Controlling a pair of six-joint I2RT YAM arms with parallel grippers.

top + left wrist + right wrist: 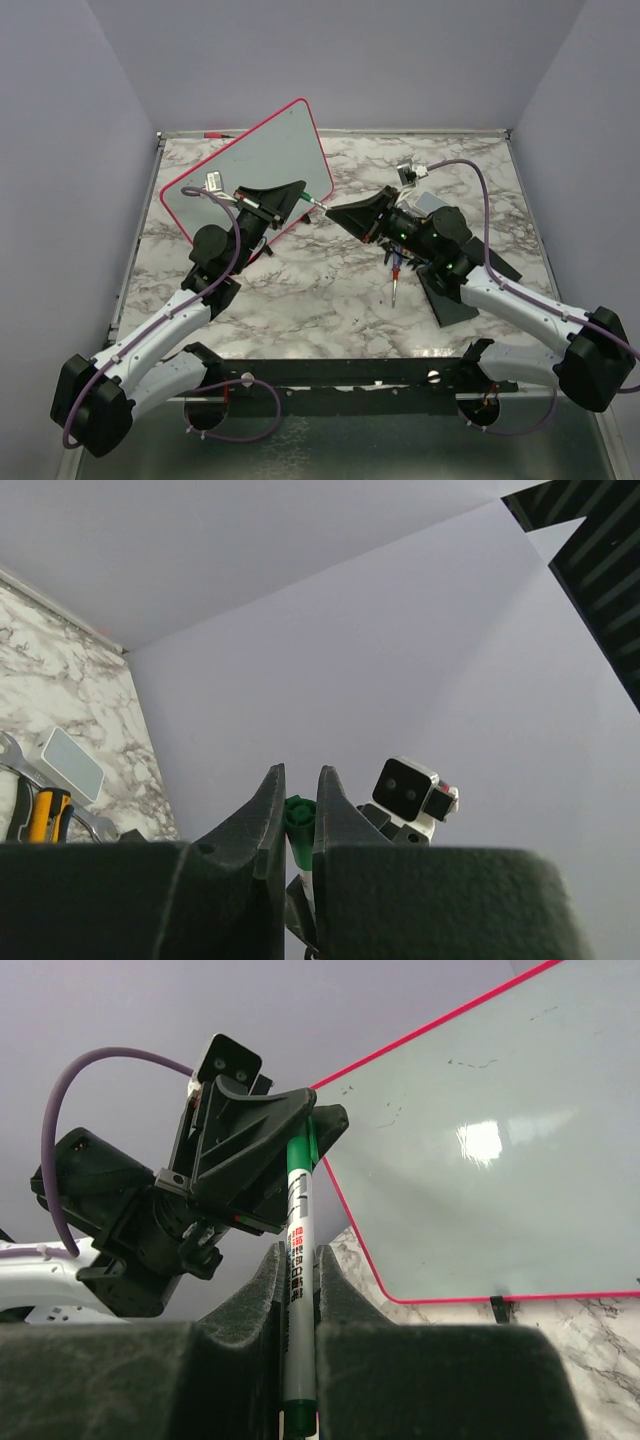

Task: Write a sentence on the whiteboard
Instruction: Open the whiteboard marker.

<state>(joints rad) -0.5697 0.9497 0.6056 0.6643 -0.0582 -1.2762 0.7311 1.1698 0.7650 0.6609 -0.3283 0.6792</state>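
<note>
Jaws of both grippers clench one green marker (298, 1260) just off the right edge of the propped, tilted whiteboard (250, 160) — left gripper (301, 197) on the cap end, right gripper (333, 212) on the barrel. Uncapping looks in hand — next, a straight pull apart.

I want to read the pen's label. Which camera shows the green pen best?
The right wrist view: the green pen shows lengthwise, label facing us. The left wrist view shows only its green end; the top view, a tiny sliver.
</note>
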